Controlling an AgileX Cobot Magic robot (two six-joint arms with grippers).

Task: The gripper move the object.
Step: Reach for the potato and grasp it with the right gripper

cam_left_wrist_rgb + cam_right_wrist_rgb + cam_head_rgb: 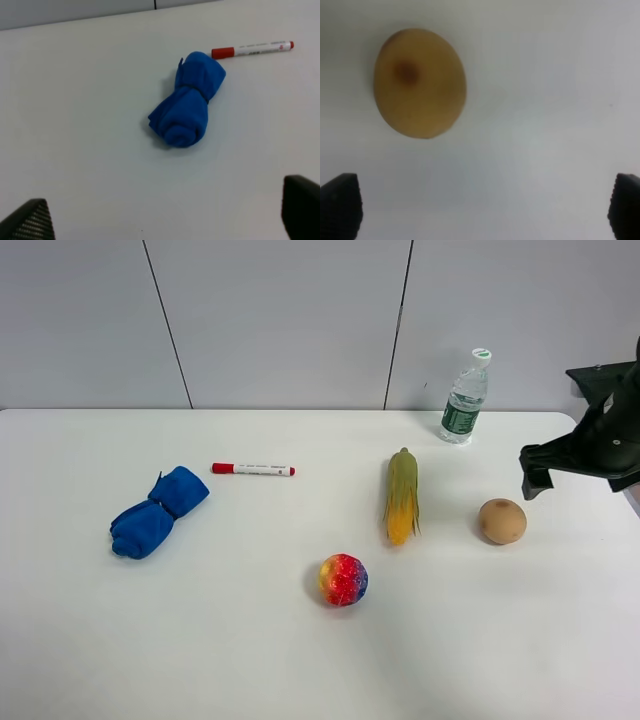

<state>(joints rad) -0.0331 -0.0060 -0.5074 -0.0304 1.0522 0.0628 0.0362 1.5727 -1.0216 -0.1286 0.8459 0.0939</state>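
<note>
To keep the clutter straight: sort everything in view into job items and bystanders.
Job: small tan-brown matte ball-shaped object; black two-fingered right gripper, open.

Lying about: rolled blue cloth; red-capped white marker; yellow-green corn cob; red-yellow-blue multicoloured ball; clear plastic water bottle.

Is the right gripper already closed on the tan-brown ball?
No, the right gripper has its fingers wide apart, and the tan-brown ball lies untouched on the table beyond them.

White table [200, 640] w/ grey panelled wall [280, 320] behind.
</note>
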